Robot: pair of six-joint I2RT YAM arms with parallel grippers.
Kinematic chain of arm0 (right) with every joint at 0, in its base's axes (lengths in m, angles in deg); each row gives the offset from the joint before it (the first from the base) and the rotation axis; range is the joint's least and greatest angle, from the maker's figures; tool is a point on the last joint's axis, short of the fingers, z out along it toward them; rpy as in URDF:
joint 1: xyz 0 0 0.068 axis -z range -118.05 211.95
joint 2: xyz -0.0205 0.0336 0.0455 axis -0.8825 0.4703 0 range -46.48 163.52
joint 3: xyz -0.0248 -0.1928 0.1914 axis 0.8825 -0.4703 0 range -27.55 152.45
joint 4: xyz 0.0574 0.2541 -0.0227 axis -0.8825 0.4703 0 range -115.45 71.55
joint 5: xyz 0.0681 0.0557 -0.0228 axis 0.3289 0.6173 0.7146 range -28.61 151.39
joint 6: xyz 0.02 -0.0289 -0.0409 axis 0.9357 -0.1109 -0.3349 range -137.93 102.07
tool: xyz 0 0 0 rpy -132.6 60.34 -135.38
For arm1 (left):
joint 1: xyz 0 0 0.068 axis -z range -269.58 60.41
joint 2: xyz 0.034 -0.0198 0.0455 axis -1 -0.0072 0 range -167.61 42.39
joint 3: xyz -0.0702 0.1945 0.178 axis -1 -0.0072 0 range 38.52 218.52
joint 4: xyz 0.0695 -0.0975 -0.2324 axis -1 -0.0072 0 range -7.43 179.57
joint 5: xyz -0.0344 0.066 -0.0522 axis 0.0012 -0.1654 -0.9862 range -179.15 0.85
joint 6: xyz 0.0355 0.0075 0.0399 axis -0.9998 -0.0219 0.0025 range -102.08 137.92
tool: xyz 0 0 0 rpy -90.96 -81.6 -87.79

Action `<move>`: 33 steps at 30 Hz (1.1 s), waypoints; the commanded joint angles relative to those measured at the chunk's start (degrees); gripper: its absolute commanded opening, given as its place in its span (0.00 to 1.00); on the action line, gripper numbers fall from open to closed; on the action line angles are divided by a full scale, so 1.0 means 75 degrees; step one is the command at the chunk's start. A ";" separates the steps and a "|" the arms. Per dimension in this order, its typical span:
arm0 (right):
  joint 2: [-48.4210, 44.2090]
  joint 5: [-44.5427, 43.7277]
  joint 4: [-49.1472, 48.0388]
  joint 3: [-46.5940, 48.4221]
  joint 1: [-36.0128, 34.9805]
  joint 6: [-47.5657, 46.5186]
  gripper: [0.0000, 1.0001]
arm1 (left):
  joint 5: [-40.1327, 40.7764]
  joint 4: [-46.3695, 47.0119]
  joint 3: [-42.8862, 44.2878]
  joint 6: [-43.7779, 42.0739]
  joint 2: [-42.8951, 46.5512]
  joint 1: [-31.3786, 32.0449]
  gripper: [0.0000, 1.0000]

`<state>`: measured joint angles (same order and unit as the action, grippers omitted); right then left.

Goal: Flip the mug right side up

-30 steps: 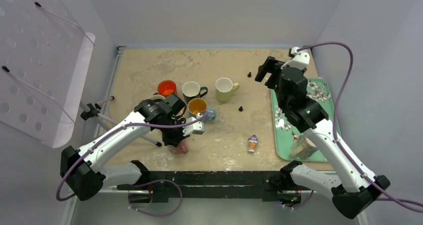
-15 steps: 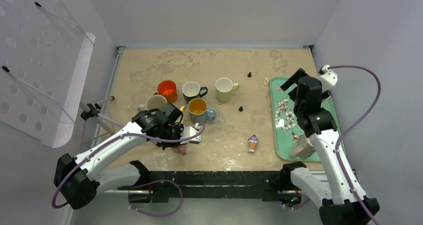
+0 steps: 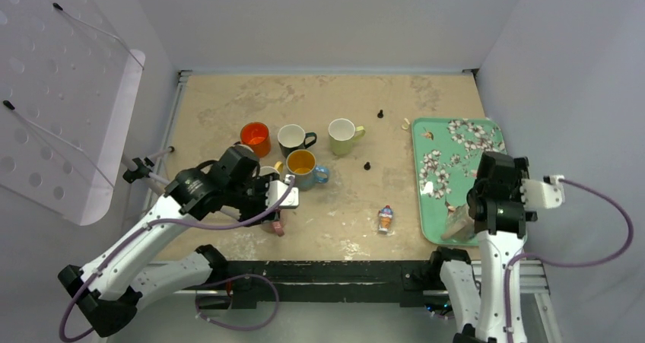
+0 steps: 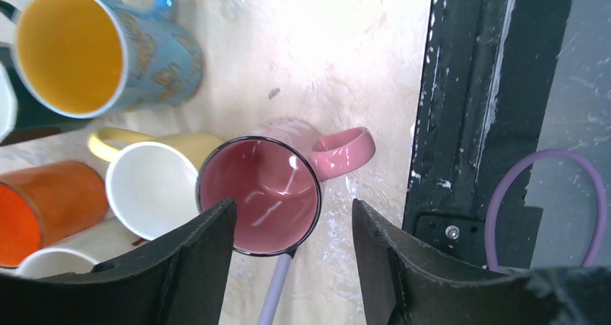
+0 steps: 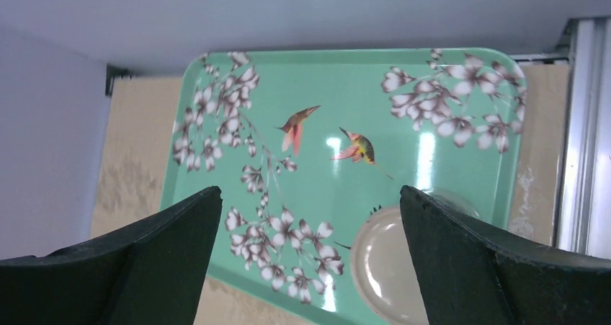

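Lower left of centre overhead: left gripper (image 3: 274, 214), jaws parted and gripping nothing, fingers (image 4: 194, 267) either side above the pink mug (image 4: 259, 195). Stands upright on the table (image 3: 335, 107), mouth up, just beside a cream mug (image 4: 151, 188). Lower right: right gripper (image 5: 310, 195), spread wide and empty, over the green floral tray (image 5: 346, 80).

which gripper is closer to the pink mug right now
Left. The left gripper hovers right above the pink mug, its open jaws either side of the rim. The right gripper is far off on the other side, open over the green tray.
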<state>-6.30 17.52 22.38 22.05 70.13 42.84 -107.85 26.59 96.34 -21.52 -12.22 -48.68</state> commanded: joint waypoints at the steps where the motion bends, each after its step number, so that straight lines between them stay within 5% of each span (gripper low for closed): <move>1: -0.0588 -0.1141 0.1561 -0.0385 0.0374 0.2828 0.98 | -0.0474 -0.0366 0.0587 0.0350 0.0316 -0.0028 0.64; 6: -0.0293 -0.0302 0.0947 -0.1257 0.0740 0.3064 0.98 | -0.0439 -0.0442 0.0833 0.0470 0.0045 -0.0028 0.65; 13: 0.1103 0.2398 -0.1325 -0.1917 0.1369 0.0859 0.98 | -0.0577 -0.0527 0.0916 0.0560 0.0346 -0.0025 0.65; 18: 0.1611 0.3604 -0.3024 -0.2351 0.1244 -0.0319 0.84 | -0.0380 -0.0492 0.0936 0.0531 0.0515 -0.0027 0.65; 27: 0.3999 0.4280 -0.4253 -0.0971 0.0577 -0.1883 0.86 | -0.0239 -0.0471 0.1011 0.0513 0.0361 -0.0034 0.65; 33: 0.4904 0.2191 -0.2650 0.1019 -0.0488 -0.3398 0.92 | -0.0212 -0.0437 0.0928 0.0448 0.0327 -0.0057 0.65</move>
<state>30.27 41.27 -5.18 23.63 68.87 27.34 -109.46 22.59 101.85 -18.11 -9.64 -48.70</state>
